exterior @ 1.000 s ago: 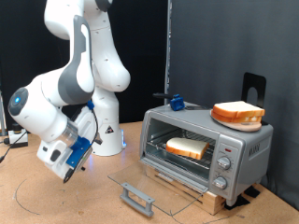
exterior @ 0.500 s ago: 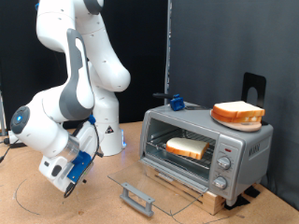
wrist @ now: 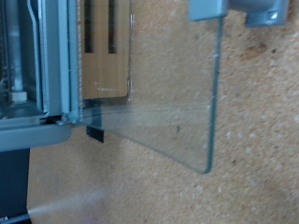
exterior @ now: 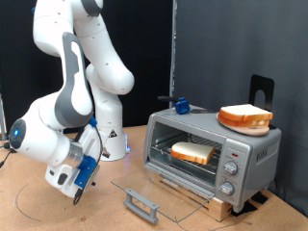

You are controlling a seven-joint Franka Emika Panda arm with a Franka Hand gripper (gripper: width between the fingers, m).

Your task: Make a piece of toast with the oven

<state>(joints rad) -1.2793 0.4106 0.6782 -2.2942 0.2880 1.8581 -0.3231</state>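
Observation:
The silver-grey oven stands at the exterior view's right with its glass door dropped open flat and the grey bar handle at its front edge. One slice of toast lies inside on the wire rack. Two more near-identical slices rest stacked on a pale pink-beige plate on top of the oven. My gripper hangs low over the table, to the exterior view's left of the open door and apart from it, holding nothing. The wrist view shows the glass door and handle; the fingers do not show there.
The oven sits on a wooden board. A small blue object stands on top of the oven. A black stand rises behind the plate. The brown table stretches under the gripper. The robot base stands at the back.
My arm has lowered and drawn the gripper down towards the table, slightly to the exterior view's right. The oven, its open door and all three slices have not moved.

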